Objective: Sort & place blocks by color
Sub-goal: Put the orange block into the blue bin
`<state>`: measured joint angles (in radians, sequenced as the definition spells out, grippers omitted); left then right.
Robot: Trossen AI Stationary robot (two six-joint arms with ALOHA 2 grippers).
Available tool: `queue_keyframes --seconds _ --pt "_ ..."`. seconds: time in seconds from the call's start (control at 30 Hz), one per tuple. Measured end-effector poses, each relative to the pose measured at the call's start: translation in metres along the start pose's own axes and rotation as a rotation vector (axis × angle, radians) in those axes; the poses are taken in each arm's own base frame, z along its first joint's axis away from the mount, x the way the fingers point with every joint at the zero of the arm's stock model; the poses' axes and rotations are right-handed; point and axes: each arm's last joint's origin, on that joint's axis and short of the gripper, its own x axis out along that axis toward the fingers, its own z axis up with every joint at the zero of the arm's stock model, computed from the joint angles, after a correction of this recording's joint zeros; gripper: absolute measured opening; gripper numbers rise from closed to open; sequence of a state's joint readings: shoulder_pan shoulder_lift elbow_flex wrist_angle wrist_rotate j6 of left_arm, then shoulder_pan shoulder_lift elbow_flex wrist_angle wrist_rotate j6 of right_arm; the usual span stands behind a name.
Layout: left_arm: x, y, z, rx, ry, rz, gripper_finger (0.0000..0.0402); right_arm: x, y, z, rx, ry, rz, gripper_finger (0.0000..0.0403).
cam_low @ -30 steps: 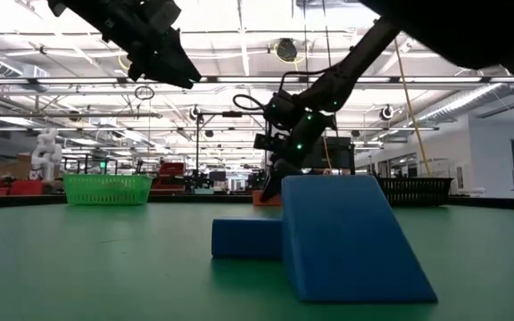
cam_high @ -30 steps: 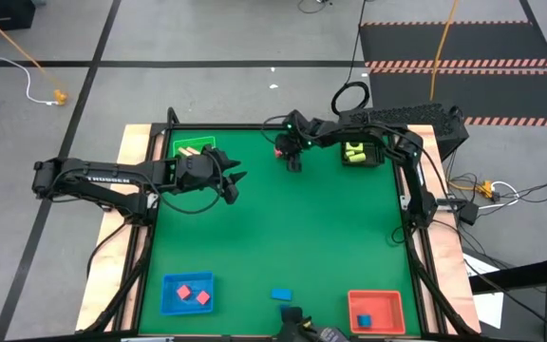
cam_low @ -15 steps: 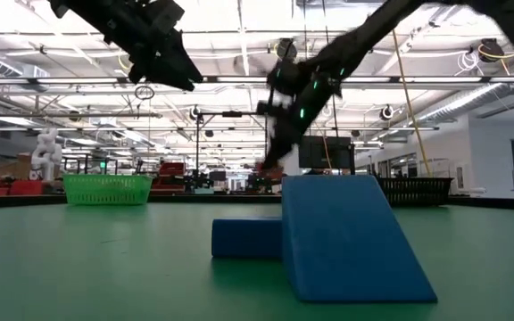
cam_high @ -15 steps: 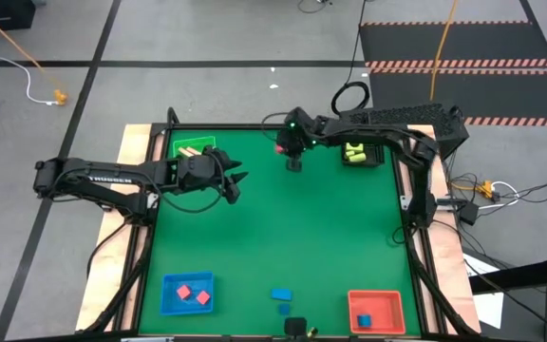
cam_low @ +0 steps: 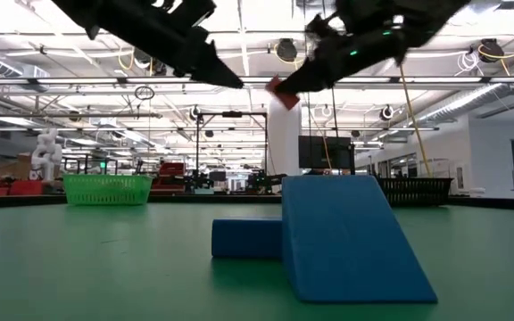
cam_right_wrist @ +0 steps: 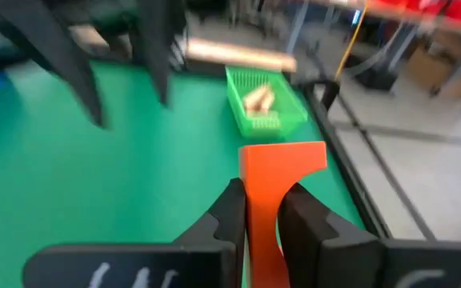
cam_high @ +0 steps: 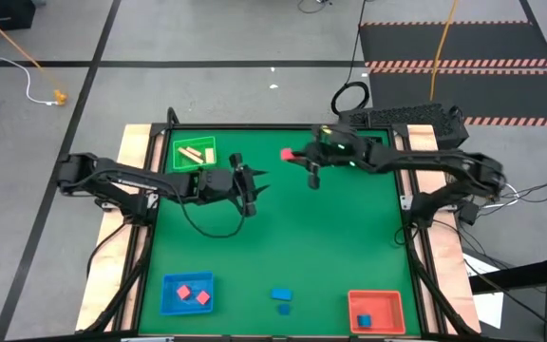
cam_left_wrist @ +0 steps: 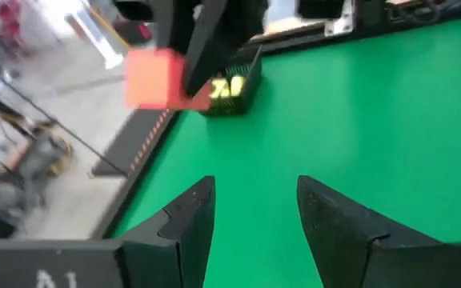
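My right gripper (cam_high: 294,156) is shut on a red block (cam_high: 285,154) high above the table's far middle; the block also shows in the low view (cam_low: 281,92) and the left wrist view (cam_left_wrist: 154,78). My left gripper (cam_high: 253,185) is open and empty, in the air a little left of the block, its fingers (cam_left_wrist: 190,220) pointing toward it. Two blue blocks (cam_high: 282,296) lie flat on the table near the front edge, and they fill the low view (cam_low: 342,236). My right gripper pinches the red block's lower part (cam_right_wrist: 264,216) between its two fingers, and the block's wider end (cam_right_wrist: 282,160) sticks out past the fingertips (cam_right_wrist: 229,210). The fingers come from the table's right, slanting slightly down. The block is lifted clear of the table.
A green tray (cam_high: 195,152) with tan blocks stands at the far left corner. A black tray (cam_left_wrist: 230,90) with yellow blocks stands at the far right, under my right arm. A blue tray (cam_high: 187,293) holding red blocks and a red tray (cam_high: 376,310) holding a blue block stand at the front.
My right gripper has risen from the table's far edge with the red block, now lifted well clear, and its arm has swung out toward the right. My left gripper has moved toward the table's right, closer to the block, staying open.
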<state>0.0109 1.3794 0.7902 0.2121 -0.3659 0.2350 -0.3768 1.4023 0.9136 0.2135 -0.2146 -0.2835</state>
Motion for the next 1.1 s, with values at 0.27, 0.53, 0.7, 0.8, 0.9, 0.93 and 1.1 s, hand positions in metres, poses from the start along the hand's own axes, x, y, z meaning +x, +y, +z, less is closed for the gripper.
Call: queue_keyframes --seconds 0.27,0.53,0.7,0.8,0.9,0.93,1.1 --pt "0.006 0.001 0.017 0.013 -0.213 0.005 0.0180 -0.034 0.033 -0.032 -0.011 -0.184 0.009 0.0036" --pt "0.016 -0.006 0.016 -0.010 -0.284 -0.072 0.0193 -0.029 0.048 -0.030 -0.045 -0.267 0.045 0.0037" --pt "0.019 -0.007 0.018 -0.036 -0.324 -0.063 0.0231 -0.026 0.054 -0.028 -0.063 -0.292 0.066 0.0037" --pt "0.017 -0.006 0.022 -0.046 -0.362 -0.054 0.0253 -0.026 0.057 -0.027 -0.065 -0.300 0.076 0.0037" --pt "0.016 -0.006 0.024 -0.039 -0.384 -0.051 0.0272 -0.026 0.059 -0.026 -0.068 -0.312 0.082 0.0038" --pt "0.016 -0.006 0.024 -0.034 -0.388 -0.054 0.0276 -0.026 0.060 -0.024 -0.071 -0.324 0.083 0.0038" --pt "0.015 -0.005 0.025 -0.040 -0.405 -0.051 0.0284 -0.026 0.064 -0.016 -0.078 -0.356 0.095 0.0038"
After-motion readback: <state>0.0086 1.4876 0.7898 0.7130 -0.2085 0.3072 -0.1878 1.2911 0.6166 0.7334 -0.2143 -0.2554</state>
